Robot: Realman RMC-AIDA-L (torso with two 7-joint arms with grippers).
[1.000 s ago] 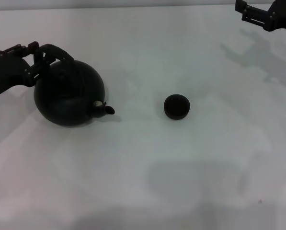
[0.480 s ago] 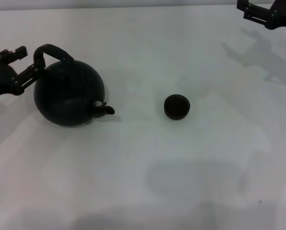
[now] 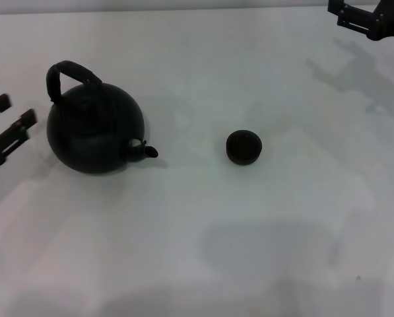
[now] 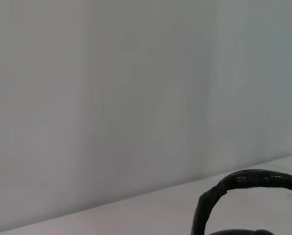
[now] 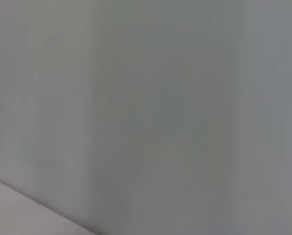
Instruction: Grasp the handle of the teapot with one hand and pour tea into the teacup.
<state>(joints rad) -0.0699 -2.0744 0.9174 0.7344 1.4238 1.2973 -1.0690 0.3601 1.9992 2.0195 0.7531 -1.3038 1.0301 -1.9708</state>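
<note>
Head view: squat dark teapot (image 3: 94,132), arched handle (image 3: 65,76) upright.

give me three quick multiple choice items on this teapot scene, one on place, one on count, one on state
1. Where does the teacup stand relative to the teapot?
A. on the robot's right of it, apart
B. on its lid
C. touching its handle

2. How many teacups are on the table?
A. three
B. two
C. one

3. What is the state of the left gripper?
A. shut on the handle
B. open, clear of the teapot
C. holding the teacup

Answers:
1. A: the spout points toward the cup across bare table.
2. C: only one small black cup shows.
3. B: its fingers are spread beside the pot, and the handle stands free. The right gripper is parked at the far right.
</note>
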